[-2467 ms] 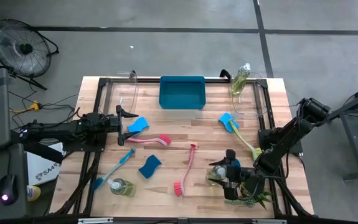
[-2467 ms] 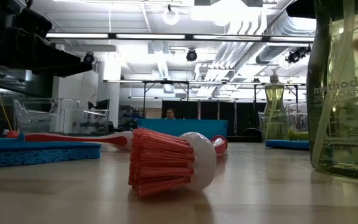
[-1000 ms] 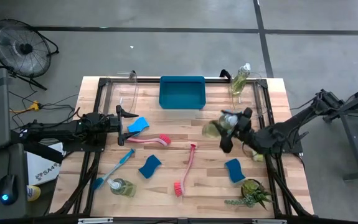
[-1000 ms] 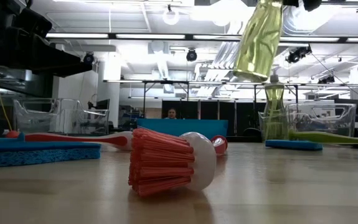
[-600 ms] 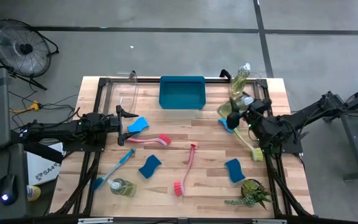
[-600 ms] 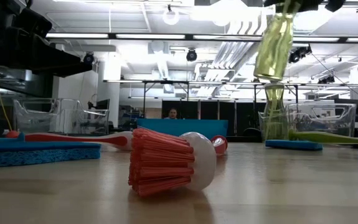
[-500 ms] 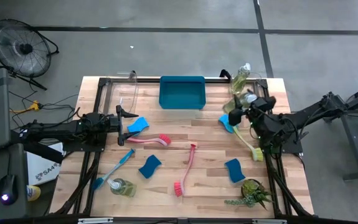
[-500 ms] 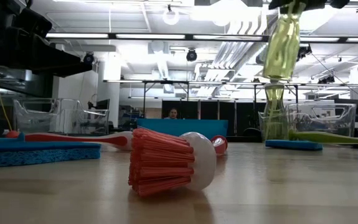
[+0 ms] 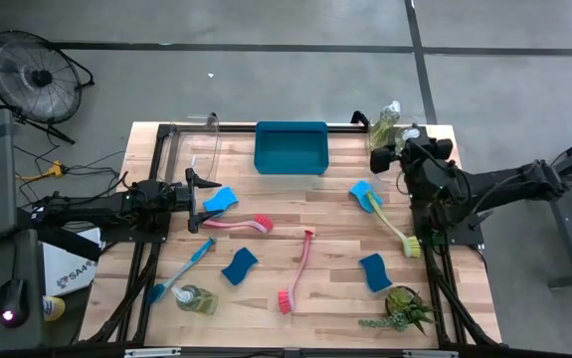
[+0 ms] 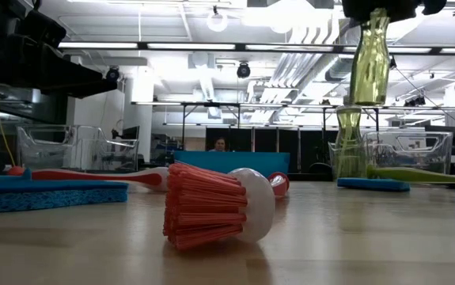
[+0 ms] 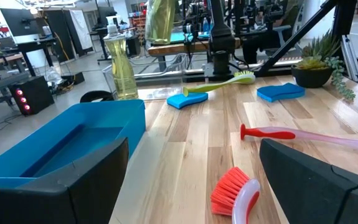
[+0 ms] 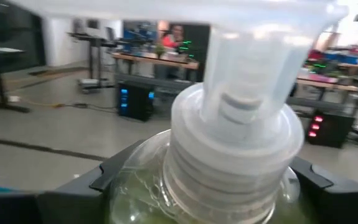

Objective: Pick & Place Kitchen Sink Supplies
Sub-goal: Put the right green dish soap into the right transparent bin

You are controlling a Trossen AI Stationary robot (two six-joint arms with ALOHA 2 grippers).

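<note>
My right gripper point(image 9: 395, 153) hangs over the table's far right corner, shut on a clear bottle of yellow-green liquid point(image 10: 369, 59). A second bottle point(image 9: 384, 125) stands upright on its base just beyond it. My left gripper point(image 9: 198, 189) waits open at the left side, beside a blue sponge point(image 9: 219, 200). Lying flat on the table are two pink-red brushes point(image 9: 242, 223) point(image 9: 298, 270), a blue brush point(image 9: 182, 268), a yellow-green brush point(image 9: 391, 223), more sponges point(image 9: 239, 265) point(image 9: 374, 271) point(image 9: 362, 190), and a third bottle point(image 9: 196, 298) on its side. My right gripper pinches the bottle by its neck point(image 12: 185, 186), just under the white pump cap point(image 12: 241, 106), with one finger point(image 12: 113, 180) on each side. The bottle is lifted clear and hangs upright below the gripper, high above the tabletop.
A blue tray point(image 9: 290, 149) sits at the middle of the far edge. A spiky green plant point(image 9: 401, 309) stands at the near right corner. Clear bins and black frame rails point(image 9: 171, 149) flank both sides. A bare strip of wood lies between tray and brushes.
My right gripper has carried the bottle from the table's near right toward the far right corner, lifting it high. The bottle was tilted a second ago and now hangs upright, beside the standing bottle.
</note>
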